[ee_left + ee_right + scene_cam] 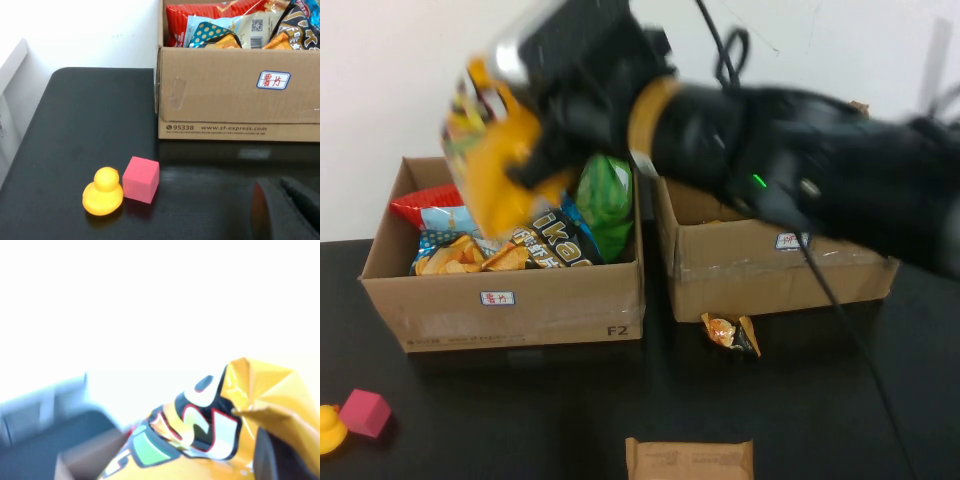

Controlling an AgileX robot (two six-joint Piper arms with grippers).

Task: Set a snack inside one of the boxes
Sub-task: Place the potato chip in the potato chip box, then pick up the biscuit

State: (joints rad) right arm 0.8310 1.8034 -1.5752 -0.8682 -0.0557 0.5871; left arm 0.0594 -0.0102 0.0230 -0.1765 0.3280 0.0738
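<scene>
The right arm reaches across from the right, and its right end effector (pixel 535 150) is clamped on a yellow snack bag (pixel 485 140), holding it in the air above the left box (pixel 510 305). The bag hangs tilted over the box's open top, clear of the packets inside. In the right wrist view the yellow snack bag (pixel 210 430) fills the lower part, gripped between the dark fingers (pixel 272 455).

That left box is already crowded: a red packet (pixel 425 203), a green packet (pixel 605 205), a dark packet (pixel 555 240) and chips bags. Just to its right stands the right box (pixel 770 270), with a small orange sachet (pixel 730 333) lying on the black surface (pixel 570 410) in front of it.

The left end effector (pixel 285 207) sits low at the near left; I cannot tell its state. Near it, a yellow duck (pixel 102 192) touches a pink cube (pixel 141 179).
</scene>
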